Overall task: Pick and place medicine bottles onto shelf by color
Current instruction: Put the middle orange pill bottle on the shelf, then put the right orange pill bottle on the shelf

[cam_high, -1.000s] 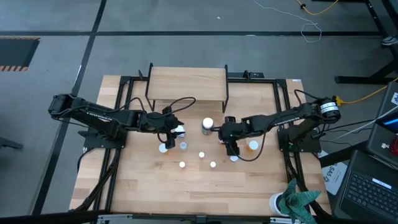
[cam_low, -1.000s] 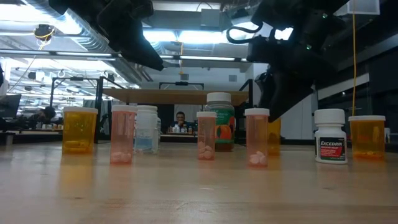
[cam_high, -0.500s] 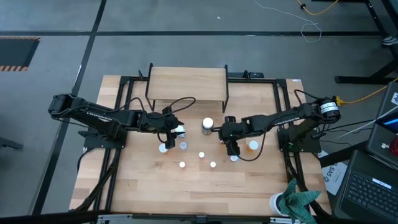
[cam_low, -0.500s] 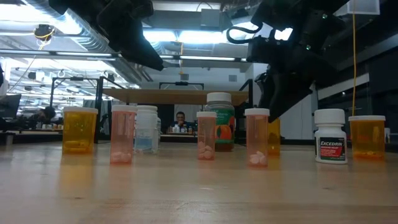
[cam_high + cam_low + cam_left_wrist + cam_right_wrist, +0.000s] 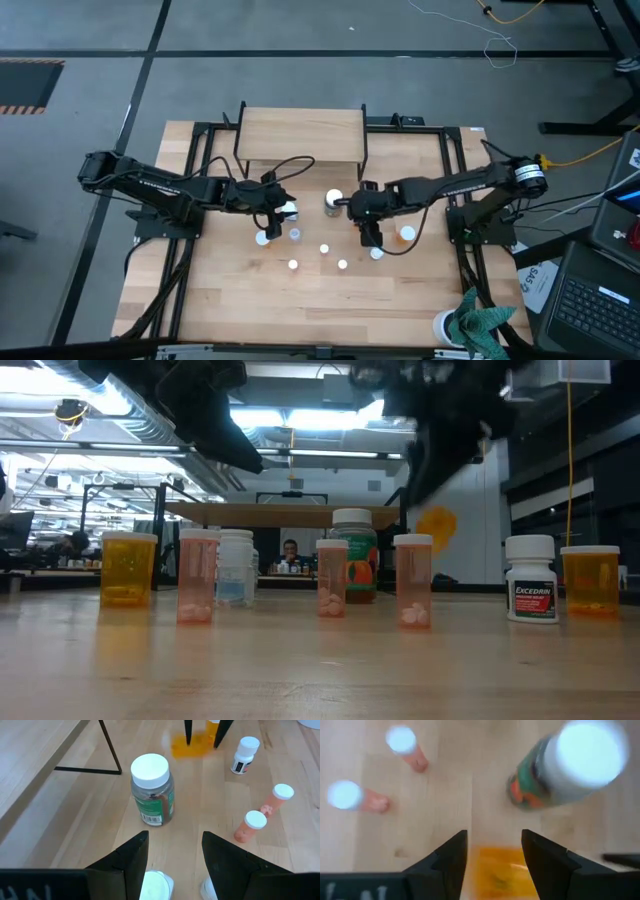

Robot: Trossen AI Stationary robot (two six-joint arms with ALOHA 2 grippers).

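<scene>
My right gripper (image 5: pixel 366 232) is shut on an orange bottle (image 5: pixel 437 525), which is blurred and clear of the table, near the dark green bottle (image 5: pixel 333 202). The orange bottle also shows in the right wrist view (image 5: pixel 502 870). My left gripper (image 5: pixel 285 211) is open, its fingers on either side of a white bottle cap (image 5: pixel 152 885) below it. Several white-capped pink and amber bottles (image 5: pixel 197 575) stand upright on their bases on the table. The light-wood shelf (image 5: pixel 302 135) stands on black wire legs at the table's far side. My right gripper pinches the orange bottle's body (image 5: pixel 495 862) between its two fingers, which come from above and point down. The bottle hangs below the gripper, lifted clear of the table. Blur hides which part of its height the fingers are on.
A white Excedrin bottle (image 5: pixel 531 580) and an amber bottle (image 5: pixel 590 578) stand toward the table's right. A white cup with teal cloth (image 5: pixel 470 325) sits at the near right corner. A person (image 5: pixel 290 550) shows in the room beyond the table.
My right gripper has gone up and a little toward the table's left edge, lifting the orange bottle off the table from behind the pink bottles. The other bottles have stayed where they were.
</scene>
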